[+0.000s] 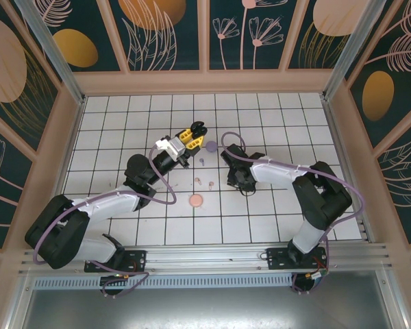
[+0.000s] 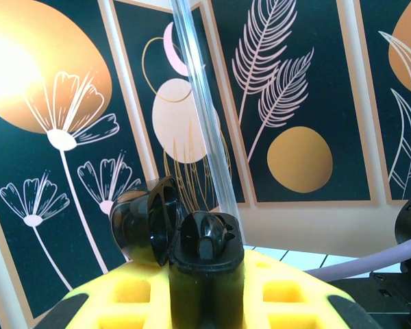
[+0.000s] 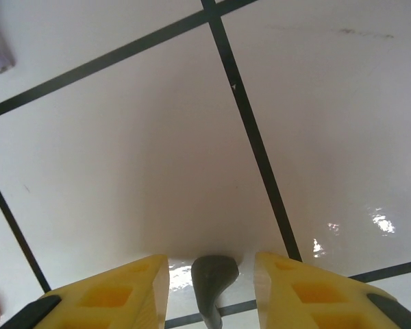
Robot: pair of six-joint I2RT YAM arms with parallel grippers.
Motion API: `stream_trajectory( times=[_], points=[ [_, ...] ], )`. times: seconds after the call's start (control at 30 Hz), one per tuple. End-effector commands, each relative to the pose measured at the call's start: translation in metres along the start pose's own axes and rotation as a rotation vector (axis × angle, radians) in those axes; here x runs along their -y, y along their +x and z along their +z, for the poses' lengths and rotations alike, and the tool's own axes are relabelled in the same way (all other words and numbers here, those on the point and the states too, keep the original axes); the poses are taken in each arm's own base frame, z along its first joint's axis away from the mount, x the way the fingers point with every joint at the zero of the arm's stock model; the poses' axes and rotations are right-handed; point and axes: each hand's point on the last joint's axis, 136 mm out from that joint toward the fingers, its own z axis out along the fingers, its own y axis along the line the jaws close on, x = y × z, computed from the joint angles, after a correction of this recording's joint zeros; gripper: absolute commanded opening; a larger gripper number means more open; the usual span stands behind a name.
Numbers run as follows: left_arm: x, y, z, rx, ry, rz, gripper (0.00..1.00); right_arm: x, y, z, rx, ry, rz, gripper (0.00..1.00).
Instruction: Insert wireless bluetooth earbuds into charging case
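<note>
Black earbud lay between right tool's parted fingers, stem running back along the gap; left tool clamped the open case.

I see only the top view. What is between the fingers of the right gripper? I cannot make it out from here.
Observer: In the right wrist view, a dark earbud sits between the fingers of the right gripper.
Operator: Do the fingers touch it?
Observer: No, a gap shows on each side.
Operator: Is the case in the left gripper open?
Observer: Yes. In the left wrist view its lid is swung open to the left.
</note>
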Motion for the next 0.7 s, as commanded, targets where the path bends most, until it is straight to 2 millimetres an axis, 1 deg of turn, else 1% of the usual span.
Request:
stream_trajectory(
  times=[0.0,0.4,0.67],
  points=[
    [-0.0007,-0.0145,-0.0018,0.053,-0.010,0.013,0.00,0.0010,0.0004,0.0046,0.004,0.030,-0.005,0.38],
    [-0.0010,-0.0127,-0.0005,0.048,-0.011,0.013,0.00,0.0010,0.0058,0.0116,-0.010,0.030,-0.021,0.33],
    [-0.0008,-0.0127,0.0005,0.047,-0.008,0.010,0.00,-0.0002,0.0052,0.0120,-0.001,0.024,-0.035,0.28]
  ],
)
